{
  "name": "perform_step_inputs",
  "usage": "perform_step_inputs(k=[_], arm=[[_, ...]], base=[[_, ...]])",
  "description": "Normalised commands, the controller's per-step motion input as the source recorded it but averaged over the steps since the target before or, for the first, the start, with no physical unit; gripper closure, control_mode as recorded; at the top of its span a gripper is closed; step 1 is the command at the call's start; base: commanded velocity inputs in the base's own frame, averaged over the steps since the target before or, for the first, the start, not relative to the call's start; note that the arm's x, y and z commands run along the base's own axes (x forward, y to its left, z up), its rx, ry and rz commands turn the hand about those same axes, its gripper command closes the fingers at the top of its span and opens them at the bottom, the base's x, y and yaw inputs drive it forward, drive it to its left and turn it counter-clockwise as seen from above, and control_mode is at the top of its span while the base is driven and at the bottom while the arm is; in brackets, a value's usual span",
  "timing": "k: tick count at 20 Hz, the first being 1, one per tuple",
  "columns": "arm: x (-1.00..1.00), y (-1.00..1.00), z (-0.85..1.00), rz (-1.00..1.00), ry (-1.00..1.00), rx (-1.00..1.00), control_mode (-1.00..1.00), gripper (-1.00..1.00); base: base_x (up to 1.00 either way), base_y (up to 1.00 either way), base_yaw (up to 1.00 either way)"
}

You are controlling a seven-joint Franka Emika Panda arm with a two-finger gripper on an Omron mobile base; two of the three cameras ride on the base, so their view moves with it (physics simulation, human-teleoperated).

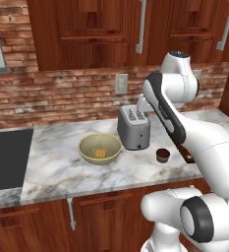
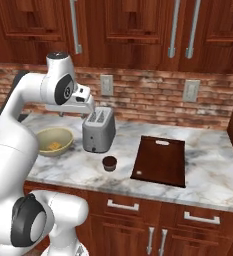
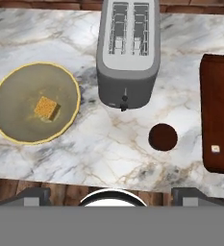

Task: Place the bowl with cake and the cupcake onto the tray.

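Likely rigid bowl (image 3: 35,103), thin rim suits pinch at near edge; loose cake (image 3: 45,107) may slide; cupcake (image 3: 163,137) soft; gripper (image 3: 111,194) fingers spread wide, empty

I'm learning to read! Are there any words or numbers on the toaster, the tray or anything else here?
No readable words or numbers anywhere.
Flat dark reddish-brown tray: a small pale sticker, too small to read.
Boxy grey metal toaster: no lettering visible.
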Motion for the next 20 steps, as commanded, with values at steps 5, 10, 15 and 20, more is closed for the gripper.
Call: perform_step_inputs(k=[5, 10, 15, 20], arm=[[0.00, 0.00, 0.00, 0.00, 0.00, 0.00, 1.00, -1.00], [0.00, 0.00, 0.00, 0.00, 0.00, 0.00, 1.00, -1.00], [0.00, 0.00, 0.00, 0.00, 0.00, 0.00, 1.00, -1.00], [-0.06, 0.00, -0.02, 0.00, 0.00, 0.00, -1.00, -1.00]], base=[[0.00, -0.43, 0.00], [0.00, -0.24, 0.00], [0.00, -0.01, 0.00], [-0.02, 0.00, 0.00]])
